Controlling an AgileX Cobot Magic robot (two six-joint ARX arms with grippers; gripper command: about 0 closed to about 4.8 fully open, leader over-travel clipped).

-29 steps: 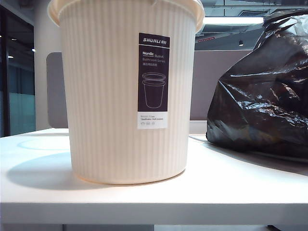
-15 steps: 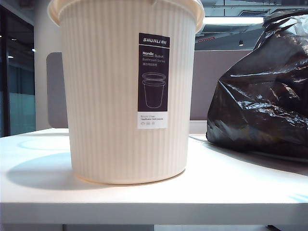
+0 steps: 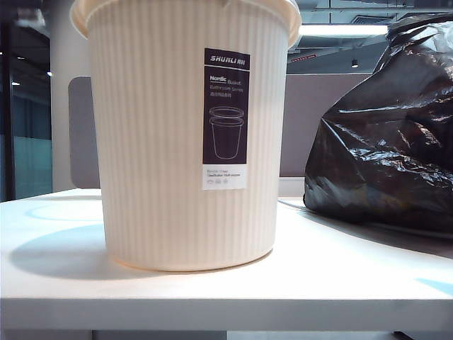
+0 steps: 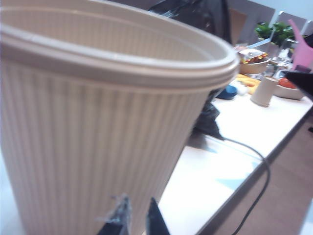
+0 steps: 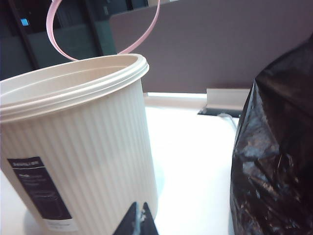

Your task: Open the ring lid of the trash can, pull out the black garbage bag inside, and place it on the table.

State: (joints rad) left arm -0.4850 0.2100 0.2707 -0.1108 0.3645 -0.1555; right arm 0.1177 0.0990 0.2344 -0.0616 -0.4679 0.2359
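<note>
so the trash can [image 3: 187, 134] stands upright on the table [image 3: 226, 287], label facing the exterior camera; the black garbage bag [image 3: 386, 134] is already out of it, sitting on the tabletop to the can's right, apart from it with a strip of bare white between them. only the left gripper's blurred tip shows in the exterior view, at the top left edge.

left gripper [image 4: 134, 220]: only the two dark fingertips poke into its wrist view, close together with a slim gap; nothing visibly between them, though a bit of crinkly film seems stuck on one tip; can't tell if it's really pinching anything. it sits high beside the ribbed wall of the trash can [image 4: 98, 147]; the bag [image 4: 205, 19] peeks out beyond the can.

right gripper [image 5: 139, 220]: tips pressed together, empty; it's high up beside the can [image 5: 83, 161], with the bag [image 5: 274, 161] off to the other side, not touching it.

the ring lid [image 5: 105, 32] is off the can, a thin pink hoop showing above and behind the rim; what it rests on I can't tell.
</note>
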